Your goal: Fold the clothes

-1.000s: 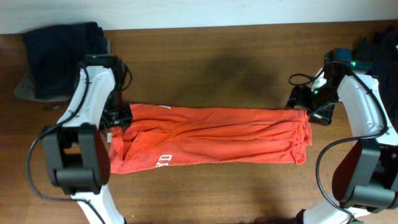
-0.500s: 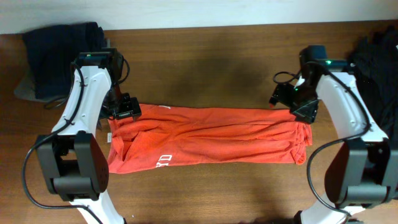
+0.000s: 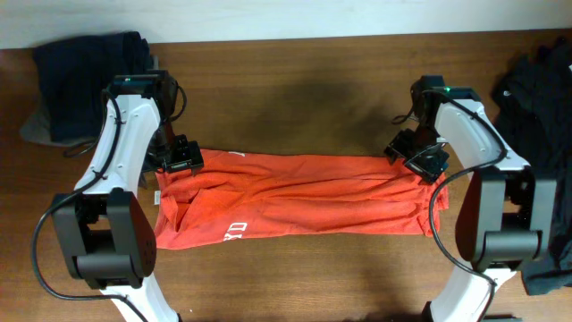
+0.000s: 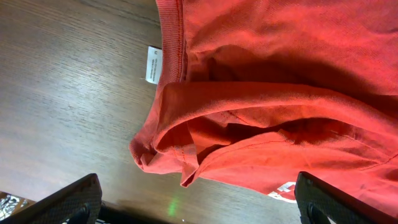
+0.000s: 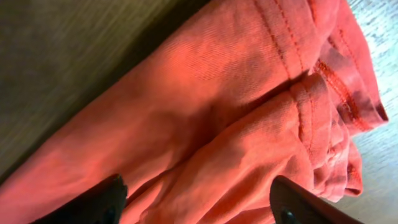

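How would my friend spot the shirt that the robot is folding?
Find the brown wooden table. Stretched across its middle lies a long, rumpled shirt. It is the only bright orange-red one, with white letters; the pile in the far corner and the heap at the side are dark.

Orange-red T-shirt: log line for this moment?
shirt: orange-red T-shirt, long band on table | left claw: open, at collar end | right claw: open, at opposite end | held: nothing
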{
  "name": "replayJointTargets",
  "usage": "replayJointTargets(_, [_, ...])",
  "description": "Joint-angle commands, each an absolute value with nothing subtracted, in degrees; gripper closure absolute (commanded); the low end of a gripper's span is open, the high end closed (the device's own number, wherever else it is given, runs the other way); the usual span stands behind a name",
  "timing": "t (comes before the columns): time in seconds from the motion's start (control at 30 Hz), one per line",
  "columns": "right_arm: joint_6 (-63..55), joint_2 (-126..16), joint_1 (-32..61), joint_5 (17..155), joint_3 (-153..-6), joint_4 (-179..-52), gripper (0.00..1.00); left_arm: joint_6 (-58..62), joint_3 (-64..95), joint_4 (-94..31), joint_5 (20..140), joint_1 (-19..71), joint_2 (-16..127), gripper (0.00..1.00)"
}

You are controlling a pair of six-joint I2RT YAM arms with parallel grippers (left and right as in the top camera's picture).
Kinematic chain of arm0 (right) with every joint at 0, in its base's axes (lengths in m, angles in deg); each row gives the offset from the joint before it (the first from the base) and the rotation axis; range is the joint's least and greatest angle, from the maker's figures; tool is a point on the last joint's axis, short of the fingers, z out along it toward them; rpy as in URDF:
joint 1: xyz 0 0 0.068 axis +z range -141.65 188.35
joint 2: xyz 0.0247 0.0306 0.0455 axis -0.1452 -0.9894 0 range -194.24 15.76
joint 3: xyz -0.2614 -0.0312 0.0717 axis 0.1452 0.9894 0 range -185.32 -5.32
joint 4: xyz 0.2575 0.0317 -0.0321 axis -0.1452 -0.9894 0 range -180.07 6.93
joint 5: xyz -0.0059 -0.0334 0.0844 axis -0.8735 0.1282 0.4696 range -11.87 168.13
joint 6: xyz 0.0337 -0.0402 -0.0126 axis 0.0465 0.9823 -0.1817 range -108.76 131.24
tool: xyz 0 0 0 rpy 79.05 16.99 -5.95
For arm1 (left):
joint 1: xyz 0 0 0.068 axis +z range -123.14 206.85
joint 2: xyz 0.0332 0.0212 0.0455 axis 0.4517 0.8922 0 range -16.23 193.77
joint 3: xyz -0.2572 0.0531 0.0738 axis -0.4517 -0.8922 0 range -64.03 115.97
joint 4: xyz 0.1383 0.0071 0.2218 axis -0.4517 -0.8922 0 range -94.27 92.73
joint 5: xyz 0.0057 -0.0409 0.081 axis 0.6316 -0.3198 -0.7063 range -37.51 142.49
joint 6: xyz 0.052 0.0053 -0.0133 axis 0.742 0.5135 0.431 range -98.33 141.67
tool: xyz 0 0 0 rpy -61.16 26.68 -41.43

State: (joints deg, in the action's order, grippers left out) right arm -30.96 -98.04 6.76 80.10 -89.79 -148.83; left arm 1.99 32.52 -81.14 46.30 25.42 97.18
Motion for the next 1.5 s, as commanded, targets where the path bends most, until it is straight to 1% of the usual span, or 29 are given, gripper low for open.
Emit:
replayJointTargets(0.0, [-32.82,-98.63,6.39,78.07,-89.48,-149.02,0.24,2.05,32.55,-81.25,46.69,25.51,96.72,0.01])
replayJointTargets(0.17, [-33.45,-99.07,6.33,74.77,-89.04,-149.11,0.25,2.05,32.55,-81.25,46.69,25.51,96.72,0.01])
replayJointTargets(0.3, [-34.32,-99.09,5.89,74.64,-87.10,-148.28,0.31,2.05,32.55,-81.25,46.69,25.49,96.72,0.01])
replayJointTargets(0.47, [-34.30,-99.11,4.91,74.64,-83.71,-145.83,0.32,2.05,32.55,-81.27,46.69,25.49,96.72,0.01])
replayJointTargets(0.67, [-34.24,-99.07,3.42,74.84,-83.01,-145.39,0.41,2.07,32.55,-81.27,46.69,25.51,96.72,0.01])
replayJointTargets(0.73, [-33.95,-99.07,3.00,74.84,-83.01,-145.50,0.45,2.07,32.55,-81.27,46.67,25.51,96.72,0.01])
replayJointTargets(0.8, [-33.84,-99.04,2.63,74.88,-83.25,-146.16,0.47,2.07,32.55,-81.25,46.67,25.51,96.72,0.01])
replayJointTargets(0.83, [-33.82,-99.04,2.50,74.84,-83.58,-146.68,0.49,2.07,32.55,-81.25,46.67,25.51,96.72,0.01])
replayJointTargets(0.93, [-32.53,-98.89,2.24,74.81,-85.17,-148.13,0.62,2.07,32.55,-81.06,46.67,25.51,96.74,0.01])
replayJointTargets(1.1, [-32.29,-98.34,2.22,74.64,-87.86,-151.14,0.76,2.07,32.55,-80.82,46.67,25.51,96.74,0.01])
replayJointTargets(1.17, [-32.29,-98.34,2.22,74.60,-88.06,-151.43,0.84,2.07,32.55,-80.82,46.69,25.51,96.72,0.01])
replayJointTargets(1.2, [-32.29,-98.34,2.20,74.60,-88.06,-151.45,0.86,2.07,32.55,-80.82,46.69,25.51,96.72,0.01])
replayJointTargets(1.33, [-31.37,-98.32,2.22,74.38,-88.08,-152.17,0.87,2.07,32.55,-80.84,46.67,25.51,96.72,0.01])
replayJointTargets(1.37, [-30.98,-98.32,2.20,74.33,-88.19,-152.63,0.89,2.07,32.55,-80.84,46.67,25.51,96.72,0.01])
replayJointTargets(1.43, [-31.00,-98.32,2.22,73.72,-88.41,-153.81,0.96,2.34,32.55,-80.82,46.67,25.51,96.72,0.01])
replayJointTargets(1.47, [-31.00,-98.32,2.22,73.42,-88.63,-154.53,0.96,2.64,32.55,-80.79,46.69,25.51,96.72,0.01])
